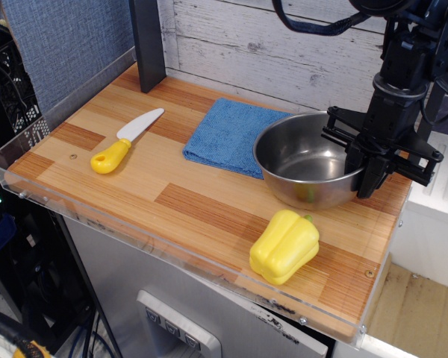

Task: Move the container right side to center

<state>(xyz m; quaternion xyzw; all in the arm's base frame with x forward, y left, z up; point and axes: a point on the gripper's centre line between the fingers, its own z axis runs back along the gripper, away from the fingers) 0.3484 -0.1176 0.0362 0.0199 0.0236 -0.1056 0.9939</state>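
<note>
The container is a round shiny steel bowl (pixel 302 158). It sits at the right rear of the wooden table (pixel 172 195), low on or just at the surface, and its left rim reaches the edge of the blue folded cloth (pixel 224 134). My black gripper (pixel 364 173) comes down from above at the bowl's right rim, with its fingers closed across the rim, one inside and one outside. The bowl holds nothing; only a yellow reflection shows on its wall.
A yellow toy pepper (pixel 284 246) lies in front of the bowl near the front right edge. A toy knife (pixel 123 142) with a yellow handle lies at the left. A dark post (pixel 148 45) stands at the back left. A clear acrylic lip rims the table.
</note>
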